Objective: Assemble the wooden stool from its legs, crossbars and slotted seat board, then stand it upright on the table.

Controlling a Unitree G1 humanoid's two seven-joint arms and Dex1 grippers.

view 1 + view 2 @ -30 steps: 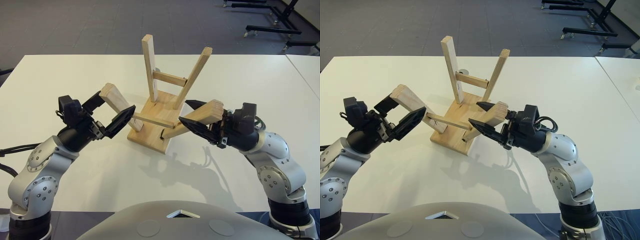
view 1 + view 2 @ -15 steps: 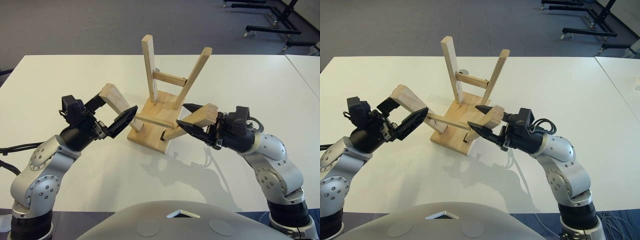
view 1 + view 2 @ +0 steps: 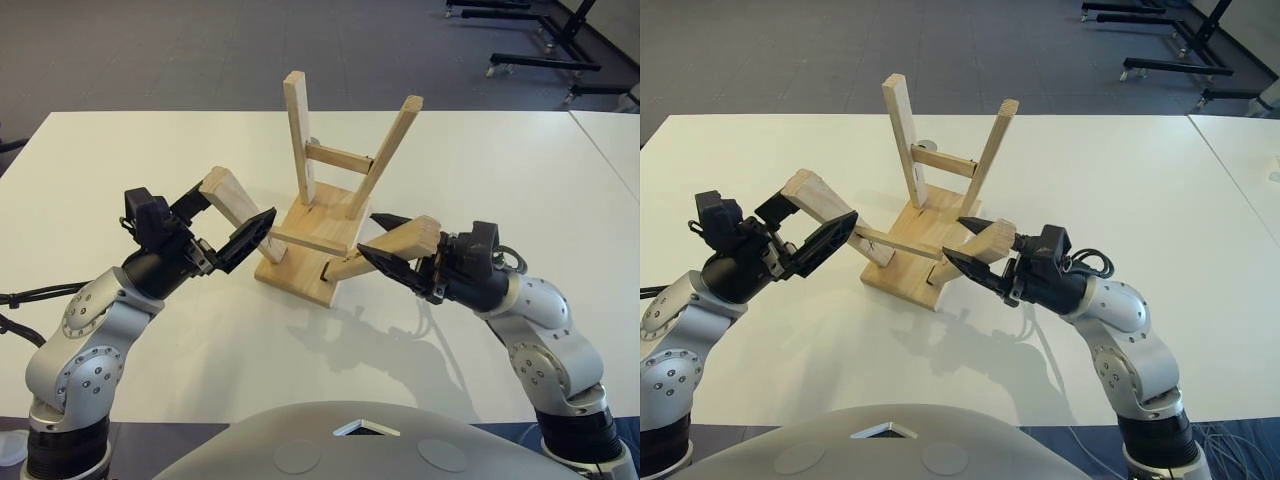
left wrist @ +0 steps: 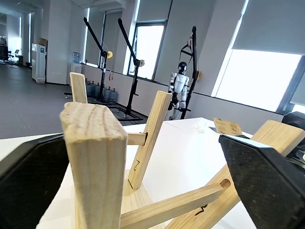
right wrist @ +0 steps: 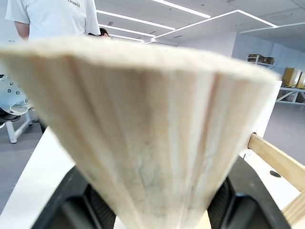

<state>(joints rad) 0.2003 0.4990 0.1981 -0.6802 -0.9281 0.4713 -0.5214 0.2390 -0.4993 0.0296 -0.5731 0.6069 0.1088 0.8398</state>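
The wooden stool lies upside down, its slotted seat board (image 3: 300, 282) flat on the white table (image 3: 150, 150). Two far legs (image 3: 298, 130) stand up from it, joined by a crossbar (image 3: 340, 157). The near legs splay outward with a thin crossbar (image 3: 305, 240) between them. My left gripper (image 3: 238, 205) is open around the top end of the near-left leg (image 3: 228, 195); in the left wrist view that leg (image 4: 95, 162) sits close to one finger (image 4: 28, 181), well apart from the other. My right gripper (image 3: 368, 234) is shut on the near-right leg (image 3: 415, 237).
A second white table (image 3: 612, 130) adjoins at the far right. Black wheeled frames (image 3: 545, 45) stand on the grey floor beyond the table. Bare tabletop lies in front of the stool and to both sides.
My right gripper has dropped a little. The left arm has barely shifted.
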